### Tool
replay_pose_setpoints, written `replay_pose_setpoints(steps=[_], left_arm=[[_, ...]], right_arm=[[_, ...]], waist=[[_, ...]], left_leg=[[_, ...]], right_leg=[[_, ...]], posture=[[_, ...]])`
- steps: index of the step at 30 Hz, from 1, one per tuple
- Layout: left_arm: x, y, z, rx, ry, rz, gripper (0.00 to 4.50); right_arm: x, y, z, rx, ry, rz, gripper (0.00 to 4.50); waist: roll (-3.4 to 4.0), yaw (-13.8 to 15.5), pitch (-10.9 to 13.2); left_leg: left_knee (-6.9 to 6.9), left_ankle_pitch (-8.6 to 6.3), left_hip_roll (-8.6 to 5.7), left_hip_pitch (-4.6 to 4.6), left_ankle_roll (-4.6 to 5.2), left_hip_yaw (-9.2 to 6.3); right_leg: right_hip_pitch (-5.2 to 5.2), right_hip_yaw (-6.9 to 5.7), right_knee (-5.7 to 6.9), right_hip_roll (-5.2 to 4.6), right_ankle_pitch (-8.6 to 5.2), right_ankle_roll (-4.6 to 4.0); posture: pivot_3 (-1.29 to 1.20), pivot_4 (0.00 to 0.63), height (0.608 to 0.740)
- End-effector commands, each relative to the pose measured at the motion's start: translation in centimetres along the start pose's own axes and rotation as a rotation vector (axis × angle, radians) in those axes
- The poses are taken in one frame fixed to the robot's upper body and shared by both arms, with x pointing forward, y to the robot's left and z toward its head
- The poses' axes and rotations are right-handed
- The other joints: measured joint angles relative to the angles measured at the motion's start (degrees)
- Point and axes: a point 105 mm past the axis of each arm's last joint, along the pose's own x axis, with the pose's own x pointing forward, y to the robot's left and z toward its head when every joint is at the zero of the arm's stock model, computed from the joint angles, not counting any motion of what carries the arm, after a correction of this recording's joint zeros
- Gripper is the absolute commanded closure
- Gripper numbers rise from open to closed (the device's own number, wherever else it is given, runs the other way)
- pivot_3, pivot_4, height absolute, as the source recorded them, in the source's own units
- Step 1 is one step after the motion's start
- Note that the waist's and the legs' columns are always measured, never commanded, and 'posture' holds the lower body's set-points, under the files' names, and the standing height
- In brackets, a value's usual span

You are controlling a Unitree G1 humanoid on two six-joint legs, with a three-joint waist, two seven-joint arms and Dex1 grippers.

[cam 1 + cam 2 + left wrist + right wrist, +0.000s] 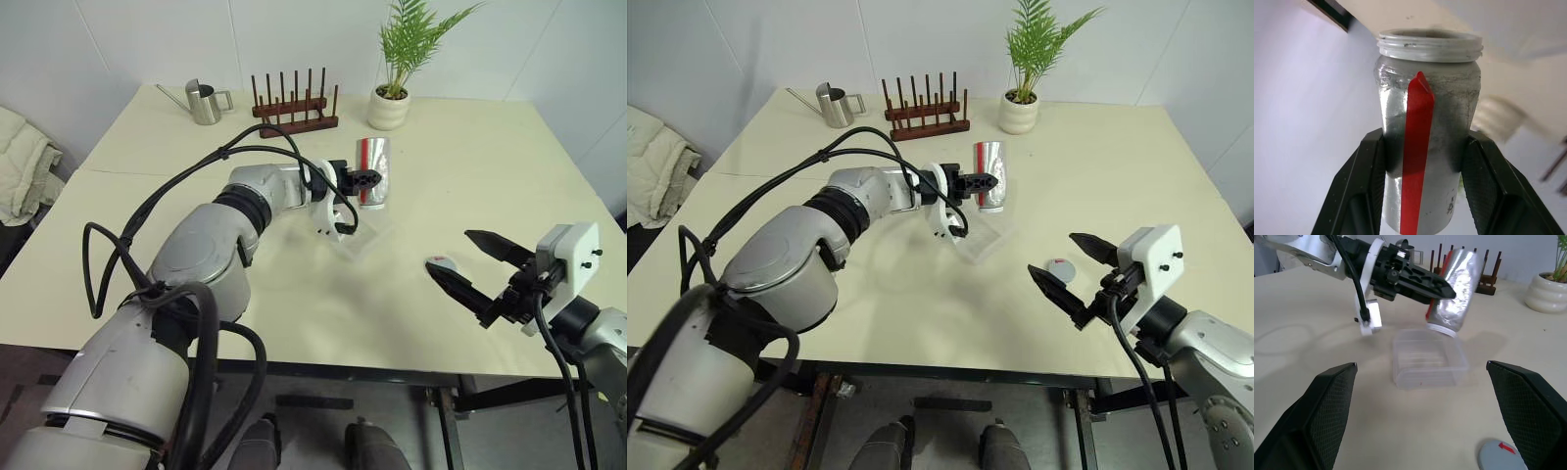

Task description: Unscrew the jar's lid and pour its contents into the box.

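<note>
Right wrist view gives us the small silvery-grey jar with a red stripe (1458, 286), lidless, tipped mouth-down over the shallow clear plastic box (1427, 360) and clamped between the left gripper (370, 182)'s black fingers. A tiny brown speck in the box may be the contents (1421, 381). Our right gripper (1070, 266) hangs spread wide and empty near the flat round silver-grey lid (1061, 267) on the cream table (490, 176).

A: What stands along the cream table's (470, 176) far edge?
B: A small steel watering can (203, 102), a dark wooden peg rack (294, 106), and a green fern in a white ribbed pot (390, 106).
A: And left of the table?
B: Crumpled pale cloth (22, 164).
</note>
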Motion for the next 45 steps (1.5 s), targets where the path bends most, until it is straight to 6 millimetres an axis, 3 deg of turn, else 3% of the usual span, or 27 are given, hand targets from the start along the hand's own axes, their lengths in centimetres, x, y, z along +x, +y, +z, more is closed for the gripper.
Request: replay_pose_setpoints(steps=[1,7,11,20,24,31,38,45], left_arm=[[-0.2,0.9,-2.4,0.106,0.050,0.017,2.66],[-0.3,0.7,-2.5,0.140,0.058,0.020,2.66],[-0.8,0.4,-2.9,-0.080,0.121,0.030,2.66],[-3.1,-2.3,-4.4,-1.251,0.394,0.138,2.66],[-5.3,-6.0,-4.4,-1.845,0.565,0.258,2.66],[-8.5,-9.8,-2.7,-2.408,0.627,0.504,2.66],[-10.4,-10.8,-0.5,-2.662,0.480,0.642,2.66],[-10.8,-11.6,3.5,-2.687,0.449,0.448,2.66]], right_arm=[[0.0,0.2,0.9,-0.039,-0.035,-0.006,0.04],[0.3,-0.1,1.1,-0.048,-0.031,-0.005,0.04],[0.5,-0.3,1.4,-0.054,-0.031,0.002,0.04],[0.6,-0.7,1.5,-0.072,0.007,0.050,0.04],[0.5,-0.8,1.4,-0.073,0.035,0.116,0.04],[1.3,-1.1,2.3,-0.070,-0.008,0.181,0.04],[2.3,-1.3,2.0,-0.054,0.014,0.247,0.04],[2.8,-1.3,1.7,-0.047,0.030,0.288,0.04]], waist=[[0.00,-0.1,0.0],[0.00,0.1,0.0],[0.00,0.1,0.0],[0.05,0.0,0.0],[0.05,0.0,0.0],[0.06,-0.3,0.0],[0.07,-0.2,0.0],[0.07,-0.2,0.0]], left_leg=[[0.00,0.00,0.00,0.00,0.00,0.00],[0.01,0.00,0.00,0.01,0.00,0.00],[0.01,0.00,0.00,0.01,-0.01,0.00],[0.06,0.02,0.02,0.09,-0.02,0.10],[0.29,0.05,0.02,0.10,0.03,0.10],[0.64,0.13,0.02,0.27,0.06,0.09],[0.96,0.21,0.04,0.25,0.09,0.04],[1.02,0.21,0.06,0.23,0.11,0.03]], right_leg=[[0.00,0.00,0.00,0.00,0.00,0.00],[0.00,0.00,0.03,0.00,0.00,-0.01],[0.00,0.00,0.05,0.00,0.00,-0.01],[0.02,0.01,0.20,-0.04,0.00,-0.02],[0.02,0.02,0.49,-0.04,0.00,-0.02],[0.08,0.04,0.98,-0.03,0.02,-0.05],[0.16,0.05,1.05,0.01,0.22,-0.04],[0.18,0.05,1.04,0.01,0.27,-0.05]], posture=[[0.00,0.150,0.740],[0.00,0.150,0.740],[0.00,0.150,0.740],[0.00,0.150,0.740],[0.00,0.150,0.740],[0.00,0.150,0.740],[0.00,0.150,0.740],[0.00,0.150,0.740]])
